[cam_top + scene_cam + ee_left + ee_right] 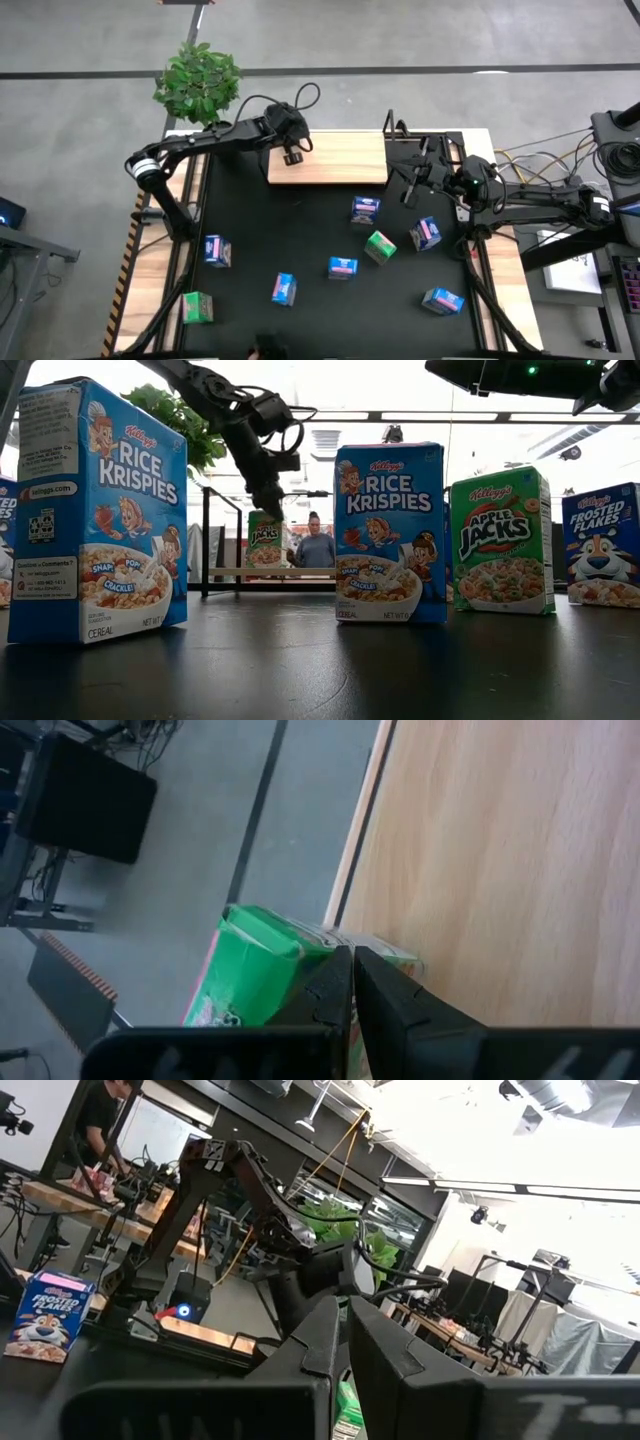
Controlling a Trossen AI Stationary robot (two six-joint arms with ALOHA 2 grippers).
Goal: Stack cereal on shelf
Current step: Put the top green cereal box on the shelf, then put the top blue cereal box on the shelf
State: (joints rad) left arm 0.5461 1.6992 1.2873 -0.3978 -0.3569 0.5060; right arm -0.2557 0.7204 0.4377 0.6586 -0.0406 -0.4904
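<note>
The shelf (335, 160) is a light wood board at the table's far edge with black uprights; it also shows in the low view (305, 572). My left gripper (292, 152) (352, 982) reaches over the board's left part, shut and empty by a green cereal carton (264, 542) (255, 975) that stands on the board. From above the gripper hides this carton. My right gripper (412, 180) (342, 1335) hovers shut and empty near the board's right end. Several blue cartons (365, 209) (343, 268) and two green ones (380, 246) (198, 307) stand on the black table top. My left gripper has its two closed fingers just by the green carton, coming from above and pointing down. The carton stands upright under the fingers with its base on the shelf board, close to the board's edge (360, 830).
A potted plant (198, 78) stands beyond the table's far left corner. Cables and a black bracket (425, 150) lie by the shelf's right end. In the low view, tall cartons (95, 510) (390, 532) (500, 540) stand close to the camera. A person (316, 545) is in the room behind.
</note>
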